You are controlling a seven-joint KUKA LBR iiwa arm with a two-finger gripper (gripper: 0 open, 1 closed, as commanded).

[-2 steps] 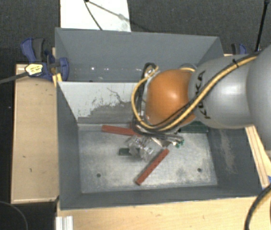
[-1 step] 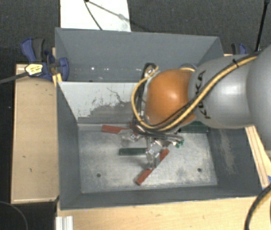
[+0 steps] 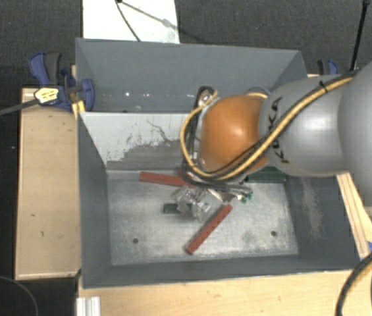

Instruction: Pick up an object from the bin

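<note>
Arm: comes in from the right, with its orange cover over the middle of the bin and cables looped round the cover.
Gripper: low over the middle of the floor, its top hidden under the cover.
Grip: cannot tell whether it is open or closed.
Lower stick: red-brown, flat on the floor and slanted. Its upper end is just beside the gripper's right side; whether they touch, I cannot tell.
Upper stick: red-brown, flat near the back wall. Its right end runs under the arm.
Dark piece: small, just left of the gripper.
Green piece: small, just right of the gripper.
Bin: grey metal, with a scuffed floor.
</note>
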